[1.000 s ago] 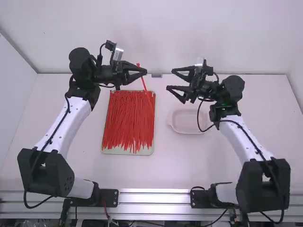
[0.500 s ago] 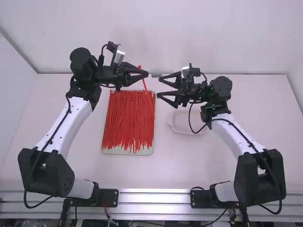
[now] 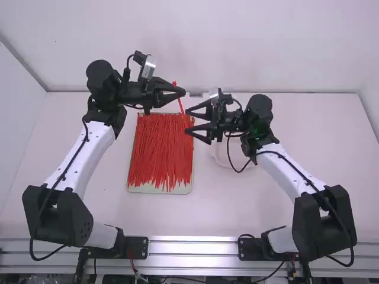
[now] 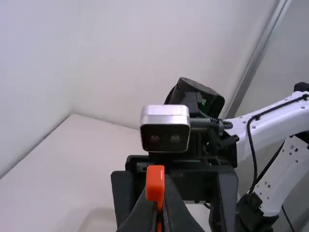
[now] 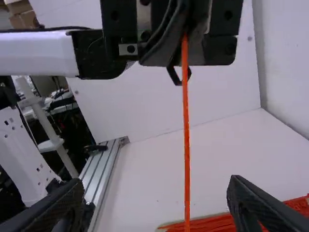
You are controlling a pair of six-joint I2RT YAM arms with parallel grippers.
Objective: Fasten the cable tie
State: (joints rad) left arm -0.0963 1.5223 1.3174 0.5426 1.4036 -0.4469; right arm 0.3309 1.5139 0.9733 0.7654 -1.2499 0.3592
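- White tabletop [image 3: 331, 154] stretches beneath both arms.
- Left fingers [image 3: 172, 90] pinch one cable tie [image 3: 179, 105], tail hanging.
- Right fingers [image 3: 200, 106] gape wide; best they close squarely on that tail.

No readable text.
You'll find no word, number or sign legible here: the silver camera [image 4: 164, 126] on the facing arm's wrist shows a plain front with two lenses, the red cable tie [image 4: 155, 182] carries no print you can make out, and the brown boxes [image 5: 19, 7] in the room behind are too small to read.
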